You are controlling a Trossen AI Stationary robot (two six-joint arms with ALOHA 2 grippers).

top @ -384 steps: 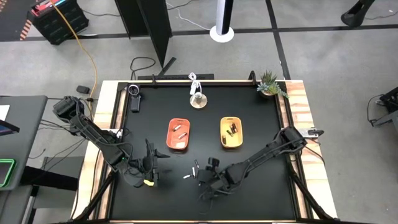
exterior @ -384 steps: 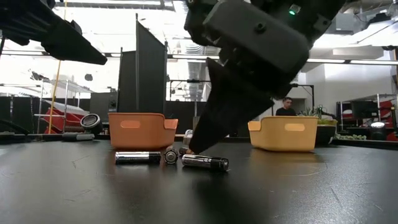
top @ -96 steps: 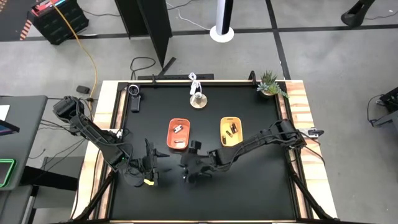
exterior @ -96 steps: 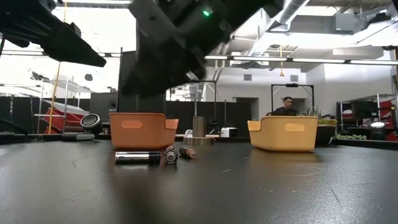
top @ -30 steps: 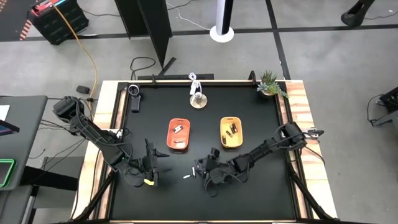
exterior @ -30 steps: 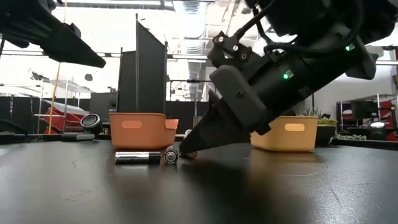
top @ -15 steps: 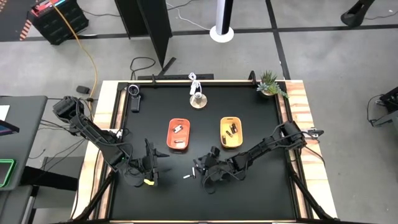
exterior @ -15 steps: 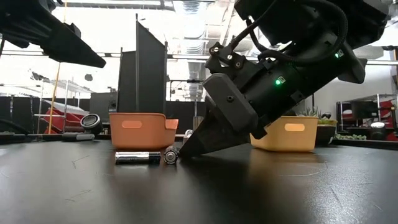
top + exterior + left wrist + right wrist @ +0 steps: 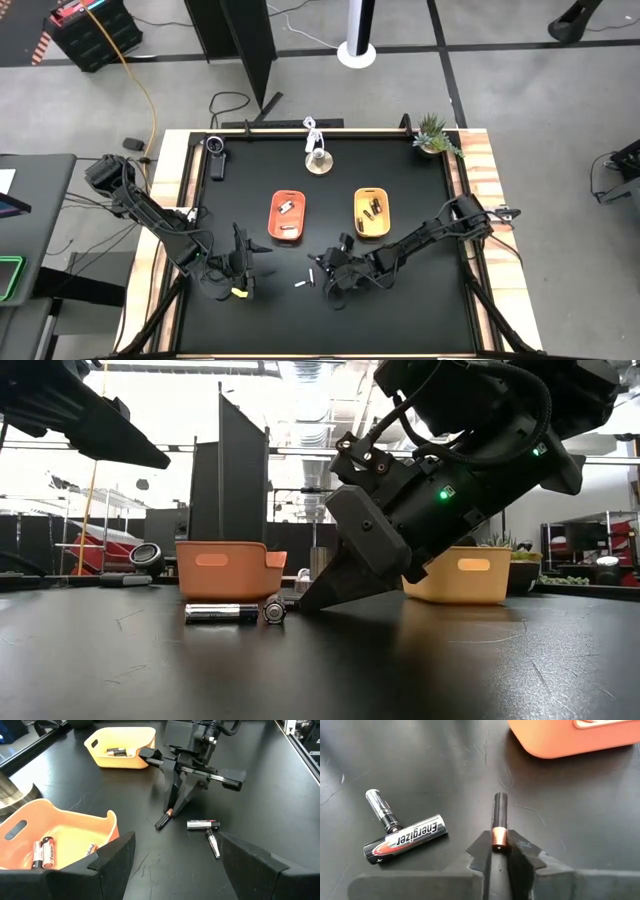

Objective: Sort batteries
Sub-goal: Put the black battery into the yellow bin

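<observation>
Right end effector: lowered to the desk, fingers narrowed on the copper-banded end of a dark battery lying flat before the orange tray. Two loose batteries lay just beside it, touching each other. Further cells sat in the orange tray and the yellow tray. Left end effector: idle near the desk's front-left, fingers wide.

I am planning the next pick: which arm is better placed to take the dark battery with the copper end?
The right. Its gripper is already down at the dark battery, fingers on either side of its copper end. The left gripper waits farther off, near the table's front-left.
</observation>
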